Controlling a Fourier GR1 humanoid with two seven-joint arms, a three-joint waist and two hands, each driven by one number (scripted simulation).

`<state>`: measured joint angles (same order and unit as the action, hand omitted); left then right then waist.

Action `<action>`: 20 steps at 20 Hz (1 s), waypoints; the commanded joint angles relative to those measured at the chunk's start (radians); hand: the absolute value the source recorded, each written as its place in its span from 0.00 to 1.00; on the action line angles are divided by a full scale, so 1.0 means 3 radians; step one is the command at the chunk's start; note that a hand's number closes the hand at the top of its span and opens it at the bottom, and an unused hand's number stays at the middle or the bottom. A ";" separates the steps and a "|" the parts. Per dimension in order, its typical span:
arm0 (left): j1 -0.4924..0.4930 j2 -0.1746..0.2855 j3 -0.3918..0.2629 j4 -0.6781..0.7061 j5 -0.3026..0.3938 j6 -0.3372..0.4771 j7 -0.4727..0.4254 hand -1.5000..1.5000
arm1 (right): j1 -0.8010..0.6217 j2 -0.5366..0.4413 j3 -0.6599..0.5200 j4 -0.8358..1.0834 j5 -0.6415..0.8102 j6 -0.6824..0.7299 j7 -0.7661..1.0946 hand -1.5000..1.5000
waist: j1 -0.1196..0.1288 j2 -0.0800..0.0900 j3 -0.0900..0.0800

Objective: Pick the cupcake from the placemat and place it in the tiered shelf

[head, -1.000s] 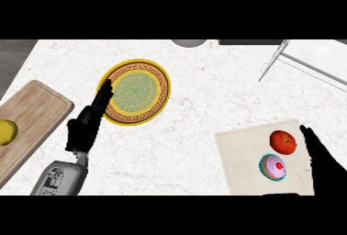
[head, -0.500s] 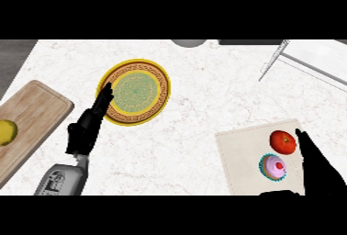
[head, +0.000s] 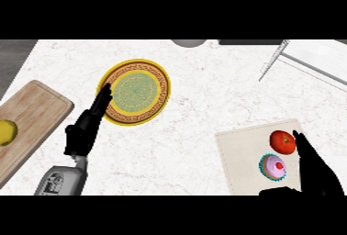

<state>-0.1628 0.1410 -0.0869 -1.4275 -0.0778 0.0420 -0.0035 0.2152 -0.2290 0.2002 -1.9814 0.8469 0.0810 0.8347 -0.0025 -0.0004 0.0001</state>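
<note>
cupcake: pink frosting, red dot on top, teal wrapper; sits upright on the placemat, lower right of the frame, near the mat's right edge; not lifted
placemat: pale cream rectangle, slightly skewed, lower right; its bottom is cut off by the picture's lower edge
tomato: red, round; on the same mat just above the cupcake; the two look close, touching or not I cannot tell
right hand: black, comes in from the lower right corner; fingers straight and held together, pointing up along the cupcake's right side, tips reaching up beside the tomato; thumb spread out to the left below the cupcake; hand spread, curled round nothing; the cupcake lies in the gap between thumb and fingers; contact cannot be told
tiered shelf: upper right; only a thin slanted rod and a pale edge show; well apart from the cupcake
counter: white marbled top, fills most of the frame
plate: yellow patterned rim, green centre; upper left of centre
left hand: black on a grey forearm, left of centre; fingers straight and pressed together, pointing up; tips overlap the plate's left rim; holds nothing
cutting board: wooden, at the left edge, lying at an angle
yellow fruit: on the board, partly cut off by the left edge
grey round object: top centre, mostly out of view; kind cannot be told
</note>
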 commanded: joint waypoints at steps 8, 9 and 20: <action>0.0107 -0.0164 -0.0028 -0.0205 -0.0172 -0.0009 0.0133 0.50 | -0.0146 0.0240 0.0013 0.0353 0.0195 0.0020 -0.0136 0.00 | 0.0009 -0.0001 0.0000; -0.0037 -0.0126 0.0104 0.0087 -0.0163 -0.0030 -0.0047 0.50 | 0.0014 0.0176 -0.0068 0.0347 0.0046 0.0016 -0.0351 0.00 | -0.0001 0.0001 0.0000; -0.0189 -0.0183 0.0129 0.0057 -0.0177 -0.0095 0.0166 0.50 | -0.0155 0.0039 -0.0060 0.0265 0.0345 0.0216 -0.0434 1.00 | -0.0001 0.0000 -0.0001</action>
<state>-0.1907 0.1010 -0.0470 -1.4293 -0.1190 0.0118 0.0287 0.2097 -0.2052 0.2093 -1.8725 0.9516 0.0915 0.6947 -0.0030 -0.0027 -0.0033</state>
